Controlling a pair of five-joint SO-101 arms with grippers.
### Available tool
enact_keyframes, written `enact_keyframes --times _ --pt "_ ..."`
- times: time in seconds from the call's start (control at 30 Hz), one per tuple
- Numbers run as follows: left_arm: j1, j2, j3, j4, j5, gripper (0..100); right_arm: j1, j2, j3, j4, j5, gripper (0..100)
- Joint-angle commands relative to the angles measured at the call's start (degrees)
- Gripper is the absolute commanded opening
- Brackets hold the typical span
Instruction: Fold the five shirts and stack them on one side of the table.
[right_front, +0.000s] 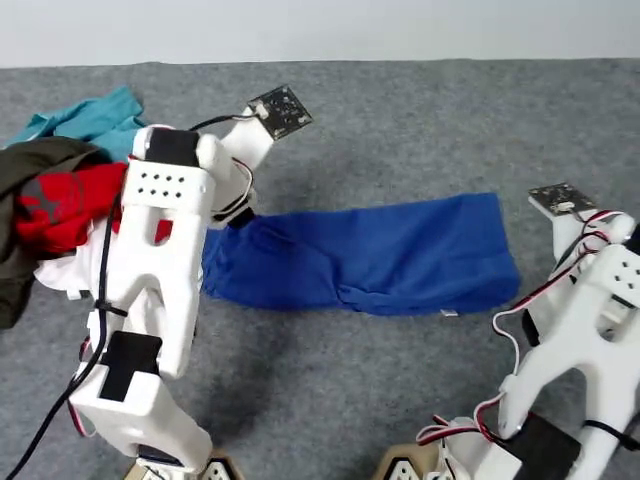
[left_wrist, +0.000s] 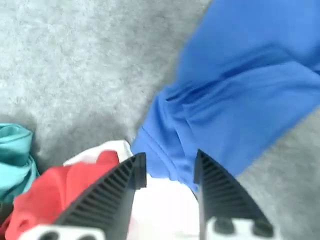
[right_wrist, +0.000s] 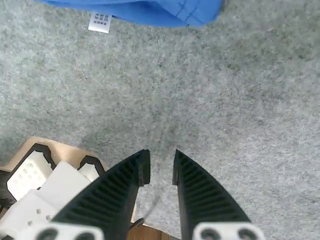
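Blue shirt (right_front: 380, 255), folded into one long band, flat across the middle of the grey desk (right_front: 400, 130). Long axis side to side in the high view, from the left arm's end to the right arm's.

At the left-hand end, a loose heap of the remaining laundry: red shirt (right_front: 70, 200), teal shirt (right_front: 90, 118), dark shirt (right_front: 30, 165) and white shirt (right_front: 65, 270), all unfolded.

Left gripper (left_wrist: 170, 167) partly open and closing just above the band's near end, jaws either side of the blue hem, clamped on nothing; white and red cloth directly beneath and beside it.

Right gripper (right_wrist: 159, 167) parted by a narrow gap, empty, over bare desk, a little short of the band's opposite end, where a small label (right_wrist: 100, 21) pokes out from under the blue edge.

Judged from this: left arm the nearer, already on its end of the band. Next fold probably along the long axis, one end carried over toward the other.
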Motion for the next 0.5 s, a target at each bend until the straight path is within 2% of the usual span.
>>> enact_keyframes --times 0.0,0.2,0.37,0.47 --pt "2.9 -3.52 -3.91 6.51 -0.35 11 -2.15 -2.07 -0.35 0.66 0.35 9.4" --pt "7.3 -2.9 1.01 6.07 0.44 1 -3.21 -2.15 -0.35 0.75 0.26 9.1" --pt "10.29 -3.43 7.08 4.48 9.49 0 -3.65 -2.07 -0.35 -0.22 -2.37 9.1" --pt "10.02 -3.43 7.16 0.44 17.41 0 -5.05 -2.07 -0.44 -0.92 -3.78 9.0"
